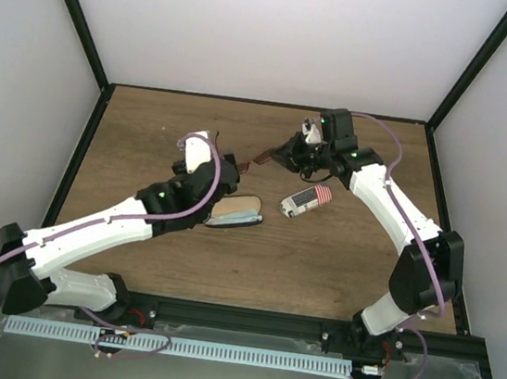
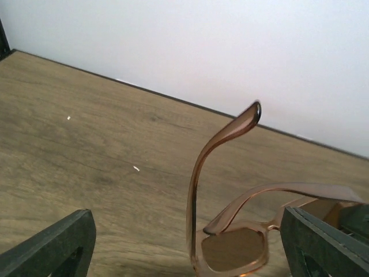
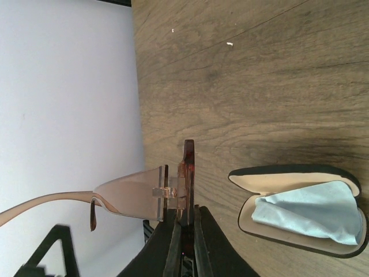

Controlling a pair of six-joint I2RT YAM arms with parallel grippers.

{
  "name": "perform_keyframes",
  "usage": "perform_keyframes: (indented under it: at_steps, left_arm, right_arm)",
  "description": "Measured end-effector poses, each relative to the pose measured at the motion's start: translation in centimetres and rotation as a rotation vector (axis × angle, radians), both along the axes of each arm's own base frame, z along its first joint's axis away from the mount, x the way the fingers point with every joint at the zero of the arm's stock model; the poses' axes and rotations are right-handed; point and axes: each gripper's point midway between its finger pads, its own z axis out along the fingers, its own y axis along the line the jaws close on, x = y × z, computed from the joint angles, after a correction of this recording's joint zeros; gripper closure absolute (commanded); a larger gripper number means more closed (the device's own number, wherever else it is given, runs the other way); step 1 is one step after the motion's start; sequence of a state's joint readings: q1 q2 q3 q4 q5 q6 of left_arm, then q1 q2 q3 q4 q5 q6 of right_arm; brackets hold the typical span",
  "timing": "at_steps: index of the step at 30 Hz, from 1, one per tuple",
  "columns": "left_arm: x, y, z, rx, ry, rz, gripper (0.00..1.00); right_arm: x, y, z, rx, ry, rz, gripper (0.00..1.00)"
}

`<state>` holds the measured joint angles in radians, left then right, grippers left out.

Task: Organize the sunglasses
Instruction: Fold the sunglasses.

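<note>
The sunglasses (image 1: 262, 160) have a translucent amber-brown frame and brown lenses, and hang above the table's middle back. My right gripper (image 1: 285, 157) is shut on their front frame, which stands edge-on between the pads (image 3: 187, 173) in the right wrist view. One temple arm sticks out to the left there. My left gripper (image 1: 228, 169) is open around the other end. In the left wrist view a lens (image 2: 233, 249) and both temple arms lie between the wide-apart fingers (image 2: 55, 248), which do not touch them.
An open tan-lined case (image 1: 236, 215) holding a light blue cloth (image 3: 305, 210) lies just under the left arm's wrist. A closed red-and-white striped case (image 1: 308, 201) lies to its right. White walls and a black frame enclose the table.
</note>
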<state>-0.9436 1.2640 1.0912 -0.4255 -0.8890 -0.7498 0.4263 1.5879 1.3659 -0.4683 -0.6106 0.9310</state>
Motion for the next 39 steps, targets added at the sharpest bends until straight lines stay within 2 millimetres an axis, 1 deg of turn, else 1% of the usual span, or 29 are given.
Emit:
perform_keyframes:
  at_steps: [2,4,6,8,9,10,12,15,16,19,21,23,25,29,31,34,39]
  left_arm:
    - [-0.7,0.5,0.8,-0.032,-0.007,0.002,0.28]
    - [-1.3,1.5,1.5,-0.064,-0.014,0.025,0.42]
    - [-1.9,2.7,2.9,-0.102,-0.036,0.051,0.59]
    - [-2.0,4.0,4.4,-0.129,-0.053,0.092,0.83]
    - [-1.9,4.5,5.2,-0.137,-0.057,0.115,0.93]
    - [-1.7,4.9,5.7,-0.150,-0.063,0.141,0.95]
    - [-1.4,5.0,5.6,-0.156,-0.056,0.165,0.96]
    - [-1.1,4.6,3.3,-0.117,0.001,0.176,0.96]
    - [-0.9,4.6,2.3,-0.101,0.026,0.184,0.96]
    - [-0.1,4.6,0.0,-0.066,0.084,0.207,0.96]
    - [0.4,4.9,-0.7,-0.056,0.104,0.223,0.96]
    - [1.0,5.7,-1.2,-0.058,0.121,0.245,0.96]
    - [1.5,6.8,-1.3,-0.065,0.128,0.274,0.96]
    - [2.7,9.0,-1.5,-0.074,0.147,0.320,0.96]
    - [3.2,9.5,-1.5,-0.079,0.151,0.321,0.96]
    - [3.9,9.1,-1.1,-0.085,0.154,0.294,0.96]
    - [6.3,6.5,0.0,-0.102,0.158,0.226,0.96]
  right_arm:
    - [0.3,-0.1,-0.3,-0.005,-0.001,-0.006,0.99]
    - [0.5,-0.3,-0.5,-0.011,0.000,-0.012,0.99]
    - [0.6,-0.4,-0.5,-0.012,-0.004,-0.013,0.99]
    - [0.7,-0.5,-0.4,-0.012,-0.008,-0.014,0.99]
    - [0.7,-0.5,-0.4,-0.012,-0.008,-0.014,0.99]
    - [0.7,-0.5,-0.4,-0.012,-0.008,-0.014,0.99]
    - [0.7,-0.4,-0.4,-0.011,-0.010,-0.013,0.99]
    - [0.7,-0.5,-0.4,-0.011,-0.010,-0.013,0.99]
    - [0.7,-0.4,-0.3,-0.010,-0.011,-0.013,0.99]
    - [0.7,-0.3,0.1,0.000,-0.017,-0.005,0.99]
    - [0.6,-0.2,0.5,0.008,-0.023,0.003,0.99]
    - [0.4,-0.2,0.8,0.011,-0.029,0.011,0.99]
    - [0.2,-0.2,1.2,0.015,-0.041,0.017,0.99]
    - [-0.9,-0.4,2.0,0.032,-0.061,0.037,0.99]
    - [-1.5,-0.5,2.2,0.036,-0.068,0.048,0.99]
    - [-1.7,-0.5,2.5,0.037,-0.085,0.064,0.99]
    - [-2.0,-0.4,2.5,0.034,-0.096,0.086,0.99]
